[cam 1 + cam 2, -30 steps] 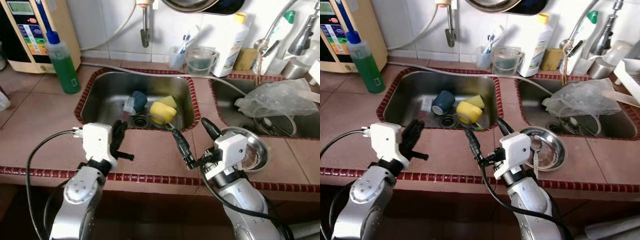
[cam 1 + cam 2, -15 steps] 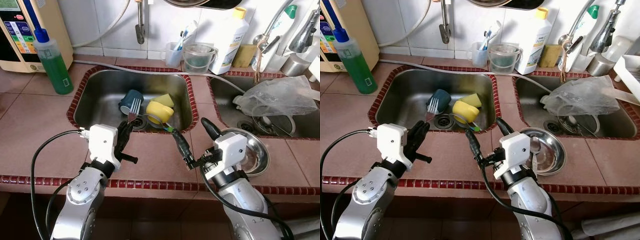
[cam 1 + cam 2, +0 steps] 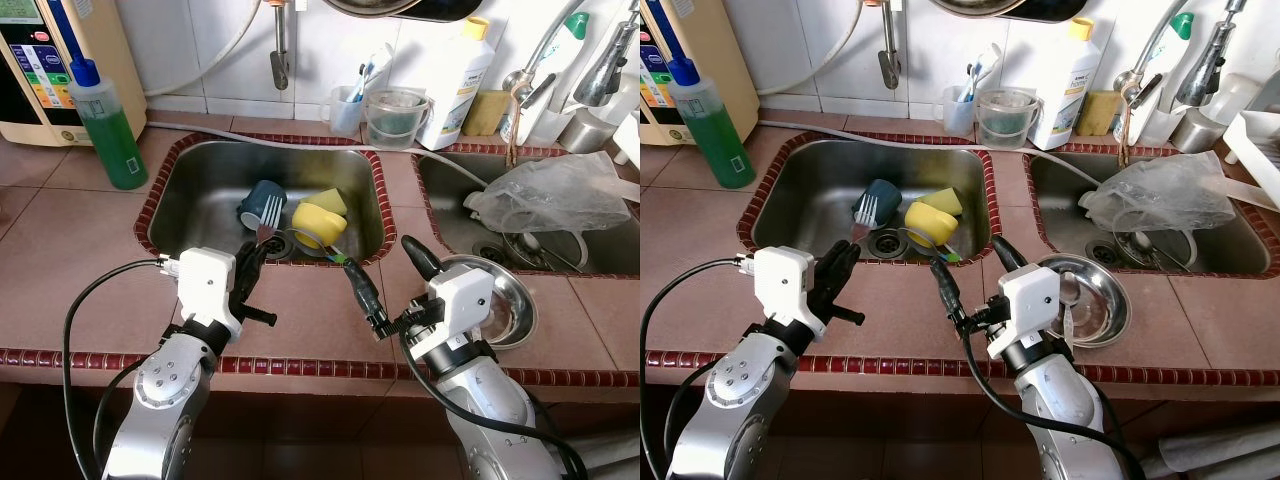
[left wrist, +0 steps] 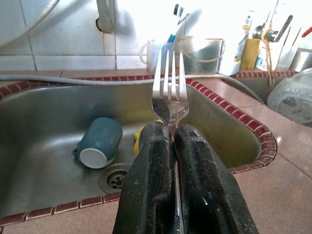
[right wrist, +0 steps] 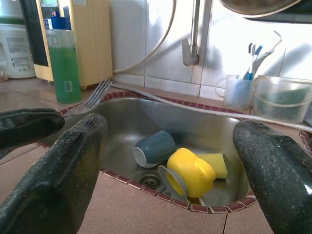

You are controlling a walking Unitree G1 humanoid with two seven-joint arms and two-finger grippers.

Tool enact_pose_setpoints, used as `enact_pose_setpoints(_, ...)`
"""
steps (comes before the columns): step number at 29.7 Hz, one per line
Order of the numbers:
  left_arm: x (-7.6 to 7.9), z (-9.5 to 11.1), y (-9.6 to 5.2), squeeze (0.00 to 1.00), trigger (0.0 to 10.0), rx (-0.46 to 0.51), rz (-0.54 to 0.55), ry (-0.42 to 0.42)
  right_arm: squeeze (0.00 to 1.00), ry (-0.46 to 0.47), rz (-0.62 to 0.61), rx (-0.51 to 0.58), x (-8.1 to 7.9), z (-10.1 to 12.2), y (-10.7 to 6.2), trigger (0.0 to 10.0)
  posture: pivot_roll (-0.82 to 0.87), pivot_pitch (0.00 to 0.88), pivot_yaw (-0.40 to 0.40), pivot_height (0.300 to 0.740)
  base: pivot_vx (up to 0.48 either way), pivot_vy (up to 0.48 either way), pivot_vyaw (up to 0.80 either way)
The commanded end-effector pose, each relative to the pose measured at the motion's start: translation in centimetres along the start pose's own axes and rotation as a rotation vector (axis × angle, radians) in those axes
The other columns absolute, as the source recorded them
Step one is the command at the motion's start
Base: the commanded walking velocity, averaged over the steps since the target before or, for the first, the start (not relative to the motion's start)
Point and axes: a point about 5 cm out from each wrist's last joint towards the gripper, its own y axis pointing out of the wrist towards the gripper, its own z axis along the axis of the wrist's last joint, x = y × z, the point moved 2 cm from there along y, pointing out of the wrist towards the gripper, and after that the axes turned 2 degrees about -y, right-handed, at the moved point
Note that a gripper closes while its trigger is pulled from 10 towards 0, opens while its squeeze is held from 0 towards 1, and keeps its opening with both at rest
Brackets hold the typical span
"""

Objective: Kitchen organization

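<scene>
Tiled counter by the sink [image 3: 200, 190], left pincer [image 3: 252, 262] clenched on fork [image 4: 170, 92], right pincer [image 3: 385, 280] spread wide, ungrasping.

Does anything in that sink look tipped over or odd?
Yes. A blue cup and a yellow cup lie on their sides by the drain. The left pincer grips a fork over the sink's edge.

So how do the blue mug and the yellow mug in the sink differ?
The blue mug is dark teal; the yellow mug is bright yellow. The blue mug lies left of the drain, the yellow mug right of it, against a yellow sponge. Both lie tipped on their sides in the left sink.
</scene>
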Motion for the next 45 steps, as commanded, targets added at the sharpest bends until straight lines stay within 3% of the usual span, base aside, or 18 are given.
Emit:
enact_pose_setpoints(1,0.1,0.1,0.2,0.00,10.0,0.008,-0.011,-0.004,0.00,0.000,0.000,0.004,0.1,0.1,-0.1,10.0,-0.04,0.078,-0.026,0.740,0.281,0.000,0.00)
enact_pose_setpoints(19,0.1,0.2,0.1,0.00,10.0,0.009,0.000,-0.011,0.00,0.002,0.004,0.004,0.2,0.2,0.0,10.0,-0.03,0.084,-0.031,0.740,0.304,0.000,0.00)
enact_pose_setpoints(27,0.3,0.1,0.2,0.00,10.0,0.010,-0.003,-0.028,0.00,0.001,0.012,-0.005,0.1,0.0,-0.1,10.0,-0.04,0.088,-0.030,0.740,0.000,0.000,0.00)
enact_pose_setpoints(38,0.2,0.0,1.0,0.00,10.0,-0.005,-0.073,0.059,0.00,0.017,0.045,-0.037,-0.5,-0.4,-0.7,10.0,-0.04,0.097,-0.029,0.740,0.000,0.000,0.00)
enact_pose_setpoints(45,0.6,-0.1,1.9,0.00,10.0,-0.008,-0.120,0.069,0.00,0.032,0.058,-0.055,-0.8,-0.6,-1.1,10.0,-0.05,0.111,-0.022,0.740,0.000,0.000,0.00)
